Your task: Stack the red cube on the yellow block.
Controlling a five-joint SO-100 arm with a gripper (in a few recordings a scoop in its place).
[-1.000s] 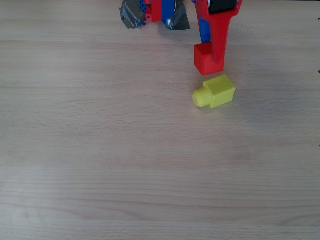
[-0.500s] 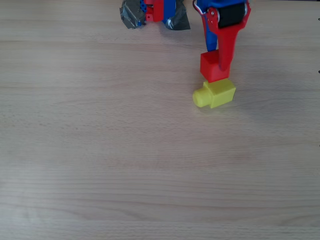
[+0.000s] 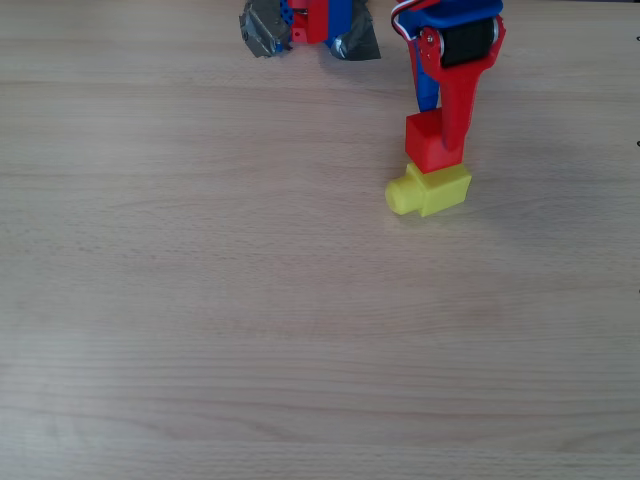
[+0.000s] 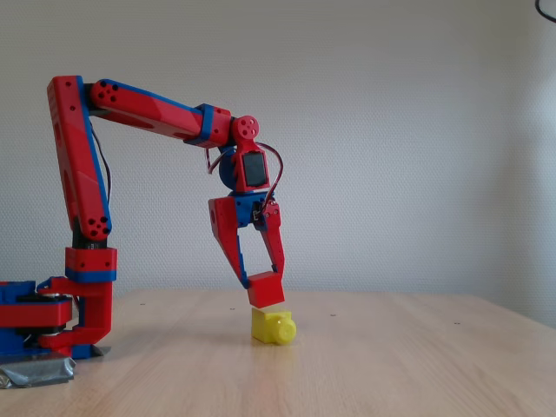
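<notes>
Fixed view: my red two-finger gripper (image 4: pixel 264 287) pinched the small red plastic cube (image 4: pixel 266 289), tilted, just over the yellow plastic block (image 4: pixel 272 326); release remained.

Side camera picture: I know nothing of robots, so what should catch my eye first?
A red and blue arm reaches over a wooden table. Its claw grips a red cube, tilted, just above or touching a yellow block lying with its round stub sideways.
</notes>
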